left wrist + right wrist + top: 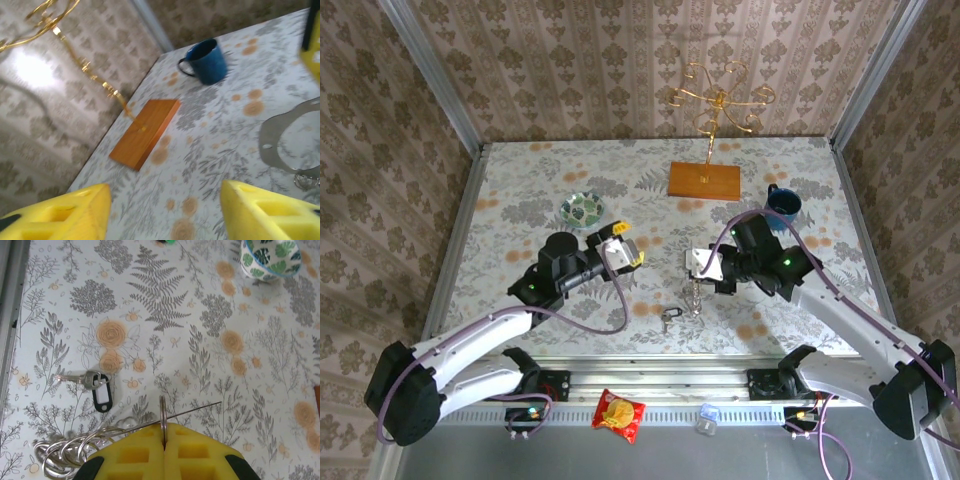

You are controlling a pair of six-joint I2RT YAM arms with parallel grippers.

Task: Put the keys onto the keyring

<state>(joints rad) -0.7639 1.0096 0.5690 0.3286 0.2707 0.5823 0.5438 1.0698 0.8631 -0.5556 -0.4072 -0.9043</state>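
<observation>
Holds keyring (163, 412) clamped between right fingers (140, 452); shows left fingers (270, 210) apart, empty. Leaves keys (90, 381) loose on bench (250, 390) near keyring, not touching. Needs pickup, threading: barely started.

1. One wooden base (705, 181), with one gold wire stand (718, 98) rising from it.
2. One blue mug (783, 203), just right of the wooden base.
3. One patterned bowl (582, 209), left of the base.
4. Two grippers, the left gripper (162, 200) and the right gripper (164, 427), on the near side of the base.
5. One silver key (87, 380) with one black tag (102, 399), nearer than the base.
6. One grey keyring (267, 137); the thin wire rings (50, 457) bunched by it are too tangled to count.
7. One red-and-yellow snack packet (619, 414) and one small blue-and-white item (708, 418), farthest from the base on its near side.
</observation>
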